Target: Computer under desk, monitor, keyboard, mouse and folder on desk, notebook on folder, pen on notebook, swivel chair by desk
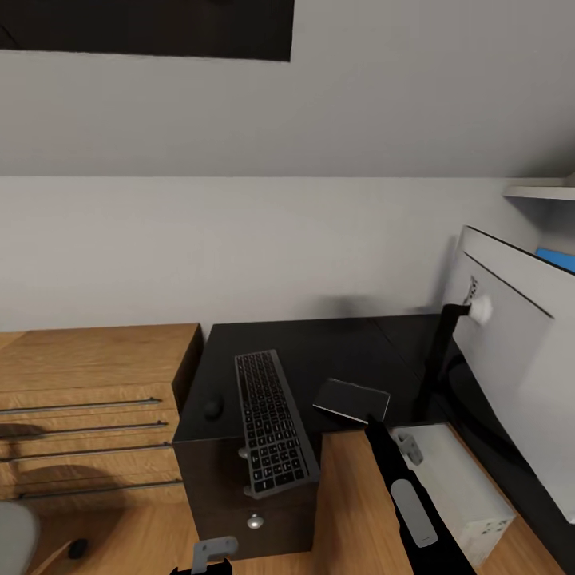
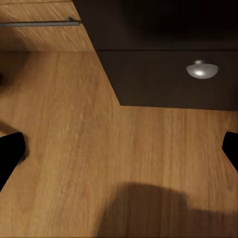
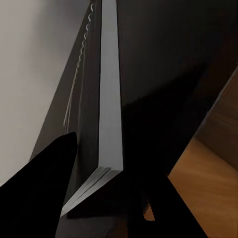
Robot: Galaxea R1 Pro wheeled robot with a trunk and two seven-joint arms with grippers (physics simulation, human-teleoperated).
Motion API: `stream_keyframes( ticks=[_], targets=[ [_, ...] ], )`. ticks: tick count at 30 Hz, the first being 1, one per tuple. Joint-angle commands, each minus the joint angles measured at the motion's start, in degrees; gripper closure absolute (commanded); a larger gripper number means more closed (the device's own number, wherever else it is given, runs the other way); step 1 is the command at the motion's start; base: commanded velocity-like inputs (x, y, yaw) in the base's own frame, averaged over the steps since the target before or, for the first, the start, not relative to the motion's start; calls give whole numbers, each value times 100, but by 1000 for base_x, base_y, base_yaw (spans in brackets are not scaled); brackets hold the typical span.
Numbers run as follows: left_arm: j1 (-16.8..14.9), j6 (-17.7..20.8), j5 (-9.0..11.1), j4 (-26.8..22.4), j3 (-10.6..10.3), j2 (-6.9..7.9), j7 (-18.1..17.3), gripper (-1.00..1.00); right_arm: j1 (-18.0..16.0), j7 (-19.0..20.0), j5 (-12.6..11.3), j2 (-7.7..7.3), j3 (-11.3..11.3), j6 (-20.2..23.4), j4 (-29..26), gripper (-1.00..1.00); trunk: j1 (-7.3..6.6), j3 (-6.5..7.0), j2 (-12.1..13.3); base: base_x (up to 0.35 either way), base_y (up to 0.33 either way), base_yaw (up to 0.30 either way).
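A light-wood drawer cabinet (image 1: pixel 88 399) stands at the far left, beside the glossy black desk (image 1: pixel 335 351). A small dark mouse (image 1: pixel 212 408) rests near the desk's left edge, just beside the keyboard (image 1: pixel 270 422), whose near end overhangs the front edge. The left pincer (image 2: pixel 119 148) hangs above the wooden floor (image 2: pixel 99 158) with its fingers wide apart, before a dark drawer with a silver knob (image 2: pixel 202 69). A spiral notebook (image 1: pixel 351 399) lies on the desk, the right pincer (image 3: pixel 106 198) clamped on its near edge. The light grey computer (image 1: pixel 463 487) sits on the floor; the monitor (image 1: pixel 511 351) stands rightmost, back showing.
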Motion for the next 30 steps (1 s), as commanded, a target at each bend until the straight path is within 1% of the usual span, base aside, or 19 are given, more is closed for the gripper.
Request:
stream_keyframes(
  ticks=[1, 30],
  targets=[
    [-4, 26, 28, -7, -21, 5, 42, -100, -4, 40, -60, 5, -15, -3, 6, 100, 1, -6, -3, 44, 33, 0],
    [-4, 26, 28, -5, -20, 5, 42, -100, -4, 40, -69, 5, -15, -3, 3, 100, 1, -6, -3, 3, 2, 0]
  ],
)
